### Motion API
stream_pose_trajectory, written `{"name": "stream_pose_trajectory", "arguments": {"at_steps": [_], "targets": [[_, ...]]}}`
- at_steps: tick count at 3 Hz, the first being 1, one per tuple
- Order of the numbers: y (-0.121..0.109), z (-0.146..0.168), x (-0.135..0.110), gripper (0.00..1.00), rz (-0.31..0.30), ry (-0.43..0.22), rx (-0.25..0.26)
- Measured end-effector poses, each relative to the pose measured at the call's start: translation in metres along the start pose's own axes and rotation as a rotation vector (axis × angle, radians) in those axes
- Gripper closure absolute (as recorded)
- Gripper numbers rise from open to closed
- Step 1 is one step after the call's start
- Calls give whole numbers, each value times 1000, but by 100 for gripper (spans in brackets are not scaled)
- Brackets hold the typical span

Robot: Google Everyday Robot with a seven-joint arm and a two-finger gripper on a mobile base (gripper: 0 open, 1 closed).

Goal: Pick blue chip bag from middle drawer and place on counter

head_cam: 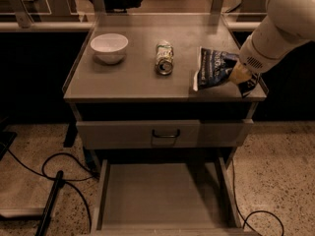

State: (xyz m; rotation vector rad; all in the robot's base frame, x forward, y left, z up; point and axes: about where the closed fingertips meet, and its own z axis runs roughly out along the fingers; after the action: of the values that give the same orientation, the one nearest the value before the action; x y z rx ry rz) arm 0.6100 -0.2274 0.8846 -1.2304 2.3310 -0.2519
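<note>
The blue chip bag [212,68] is over the right side of the counter [133,80], tilted, with its left edge at or just above the surface. My gripper [239,75] is shut on the bag's right end, at the counter's right rim, and the white arm reaches in from the upper right. The middle drawer [162,195] is pulled open below and its flat floor is bare.
A white bowl [109,47] stands at the counter's left. A green-and-white drink can [164,58] lies on its side in the middle, left of the bag. A closed drawer front with a dark handle [165,133] is under the counter. Cables [59,171] lie on the floor at left.
</note>
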Motion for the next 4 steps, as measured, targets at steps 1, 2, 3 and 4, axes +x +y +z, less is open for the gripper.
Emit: {"name": "stream_pose_trajectory", "arguments": {"at_steps": [1, 2, 3, 4], "targets": [[-35, 2, -21, 100, 30, -20, 5], [-57, 8, -33, 100, 48, -28, 0], [-61, 28, -37, 100, 57, -26, -38], [-59, 49, -35, 100, 62, -21, -90]]}}
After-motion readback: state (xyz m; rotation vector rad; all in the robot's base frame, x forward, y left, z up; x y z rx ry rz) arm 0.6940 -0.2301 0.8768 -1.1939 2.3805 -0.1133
